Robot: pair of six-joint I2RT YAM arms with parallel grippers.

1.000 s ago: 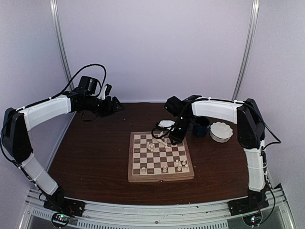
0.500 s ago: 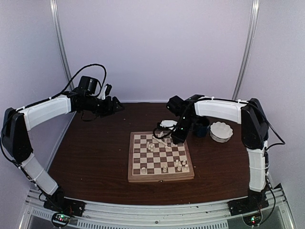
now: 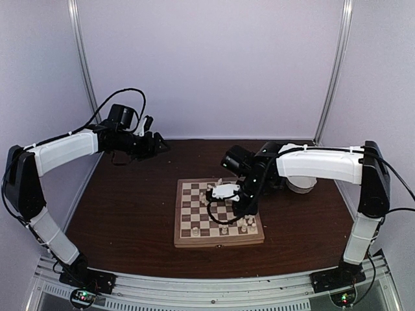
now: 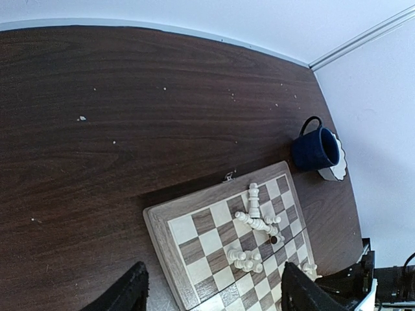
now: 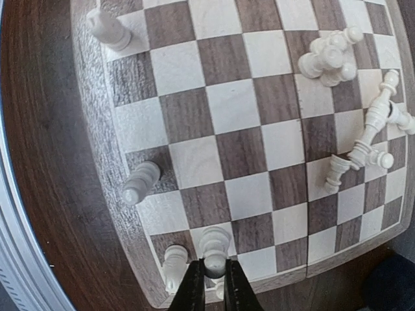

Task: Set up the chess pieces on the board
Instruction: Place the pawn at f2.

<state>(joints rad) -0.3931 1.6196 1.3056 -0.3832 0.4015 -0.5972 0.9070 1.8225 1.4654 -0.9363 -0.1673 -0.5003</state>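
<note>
- A dark brown wooden table [image 3: 130, 214] spans the booth.
- Pale lilac walls [image 3: 214, 65] enclose it.
- Metal strips [image 3: 80, 58] run up both back corners.
- An aluminium rail [image 3: 214, 288] edges the near side.

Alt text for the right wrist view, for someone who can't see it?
The right gripper, jaws closed on a small cream-white chess piece, hangs at the edge of a wooden chessboard with dark-brown and cream checks. Single pieces stand along its left side; toppled pieces lie at the right.

No legible txt, no labels, nos. or signs, any view
</note>
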